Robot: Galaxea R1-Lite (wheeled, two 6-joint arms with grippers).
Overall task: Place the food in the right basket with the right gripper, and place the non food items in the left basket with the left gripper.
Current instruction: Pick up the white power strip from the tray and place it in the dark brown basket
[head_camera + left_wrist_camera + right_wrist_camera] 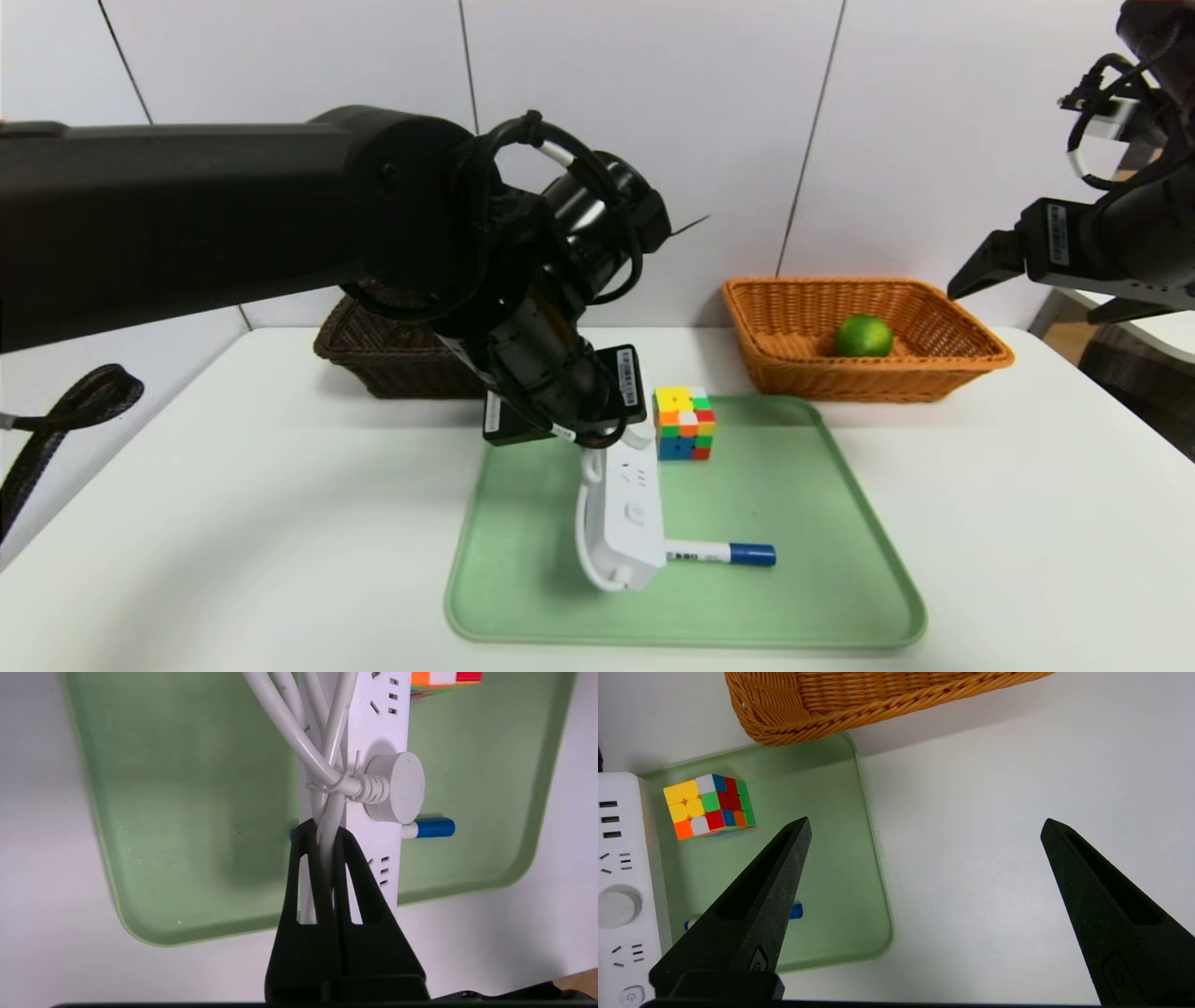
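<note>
Left arm: reaches in over the green tray [803,607]. Left gripper [325,828] is over the tray, jaws closed on the white cord [334,821] of the power strip [627,523]. Cord is bunched into loops alongside the strip, with the round plug lying against the strip's socket face. Strip appears raised above the tray, long axis running from near the gripper toward the tray's near edge.

Right arm: right gripper [926,821] stands off to the right, above the counter [1008,523], near the outer end of the orange-tan basket [868,383]. Jaws wide apart, nothing between them.

Positions of items:
- Lime [864,336]: inside the orange-tan basket, resting on its bottom. Basket sits on the counter behind the tray, on the right side.
- Puzzle cube [684,425]: on the tray toward its far side, to the right of the strip; yellow, white, green, orange, red and blue squares visible.
- Marker [752,554]: lying on the tray, blue cap pointing right. Strip passes over it and hides its middle in the left wrist view; the other end shows beyond the strip.
- Dark brown basket [411,364]: on the counter behind the tray, left side, partly hidden by the left arm. Its contents cannot be made out.
</note>
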